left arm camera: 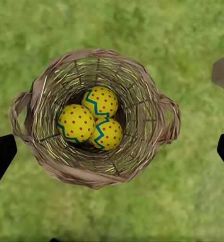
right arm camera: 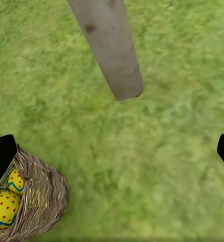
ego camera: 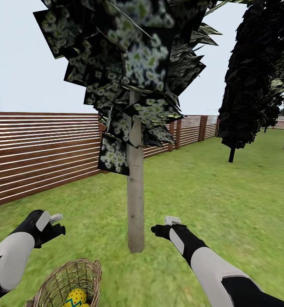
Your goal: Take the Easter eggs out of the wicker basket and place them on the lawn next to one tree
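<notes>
The left gripper (left arm camera: 112, 151) hangs spread wide and empty directly above the round tan wicker basket (left arm camera: 142, 75), where three yellow red-dotted Easter eggs (left arm camera: 94, 121) huddle touching. The right gripper (right arm camera: 112, 151), likewise wide and empty, hovers over green lawn (right arm camera: 157, 166), the pale grey tree trunk (right arm camera: 109, 45) just ahead.

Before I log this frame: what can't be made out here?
- Head view: wicker basket cut by the bottom edge, which also cuts off most of the Easter eggs.
- Right wrist view: basket cut at the corner, egg count unclear.
- Left wrist view: left gripper fingertips at the edges only.
- Tree: top cropped.
</notes>
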`<state>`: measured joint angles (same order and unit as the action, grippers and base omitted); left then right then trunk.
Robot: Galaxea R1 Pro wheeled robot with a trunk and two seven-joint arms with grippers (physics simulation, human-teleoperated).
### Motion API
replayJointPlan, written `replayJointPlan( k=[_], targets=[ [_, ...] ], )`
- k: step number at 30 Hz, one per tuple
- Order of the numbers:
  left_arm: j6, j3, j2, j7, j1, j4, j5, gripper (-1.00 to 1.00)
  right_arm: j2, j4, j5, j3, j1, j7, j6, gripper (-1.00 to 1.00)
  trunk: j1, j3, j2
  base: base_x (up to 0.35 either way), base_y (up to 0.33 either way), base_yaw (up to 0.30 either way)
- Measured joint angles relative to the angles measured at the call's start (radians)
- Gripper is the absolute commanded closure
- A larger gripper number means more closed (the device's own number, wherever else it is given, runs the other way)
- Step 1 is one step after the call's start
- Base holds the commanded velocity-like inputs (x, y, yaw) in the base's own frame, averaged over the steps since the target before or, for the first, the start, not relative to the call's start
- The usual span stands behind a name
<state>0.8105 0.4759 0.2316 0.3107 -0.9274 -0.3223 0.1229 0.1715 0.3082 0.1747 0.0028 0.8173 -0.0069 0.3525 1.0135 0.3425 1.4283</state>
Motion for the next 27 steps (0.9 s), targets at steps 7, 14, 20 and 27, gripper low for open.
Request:
replayJointPlan(
  k=[7, 14, 20, 27],
  targets=[
    [0.001, 0.001, -0.001, 0.001, 0.000, 0.000, 0.000, -1.00, -0.001, 0.000, 0.000, -0.001, 0.000, 0.000, 0.000, -1.00, 0.008, 0.006, 0.014, 0.000, 0.000, 0.000],
    [-0.002, 0.001, -0.001, 0.003, 0.000, 0.000, 0.003, -1.00, -0.001, 0.000, 0.000, 0.000, 0.000, 0.000, 0.000, -1.00, 0.034, 0.028, 0.063, 0.000, 0.000, 0.000],
    [-0.007, 0.001, 0.000, 0.003, 0.000, 0.000, 0.004, -1.00, -0.001, 0.000, 0.000, 0.000, 0.000, 0.000, 0.000, -1.00, 0.057, 0.047, 0.105, 0.000, 0.000, 0.000],
    [-0.012, 0.001, -0.004, 0.002, 0.001, 0.000, 0.005, -1.00, -0.001, 0.000, 0.000, 0.000, 0.000, 0.000, 0.000, -1.00, 0.084, 0.069, 0.154, 0.000, 0.000, 0.000]
  ],
)
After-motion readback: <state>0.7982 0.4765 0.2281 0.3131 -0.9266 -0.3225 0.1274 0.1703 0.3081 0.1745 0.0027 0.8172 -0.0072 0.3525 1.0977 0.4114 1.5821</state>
